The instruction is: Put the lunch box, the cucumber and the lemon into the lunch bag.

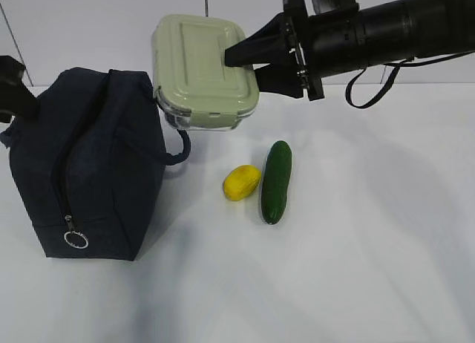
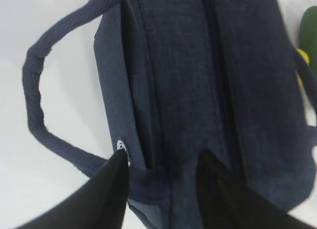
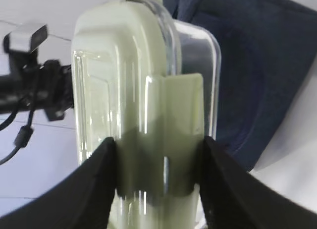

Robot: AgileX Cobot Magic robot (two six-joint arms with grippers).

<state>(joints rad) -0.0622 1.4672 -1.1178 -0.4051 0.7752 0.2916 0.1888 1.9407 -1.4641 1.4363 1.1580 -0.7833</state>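
My right gripper is shut on the lunch box, with a finger on each side of its sage-green lid clip. The box hangs tilted in the air at the top right corner of the navy lunch bag. On the table to the right of the bag lie the yellow lemon and the dark green cucumber, side by side. My left gripper stands at the bag's far left top edge, jaws apart over the fabric, not pinching it. Only the gripper's tip shows in the exterior view.
One loop handle sticks out in the air beside the bag. The bag's zipper runs down its front end to a silver ring pull. A black cable hangs under the right arm.
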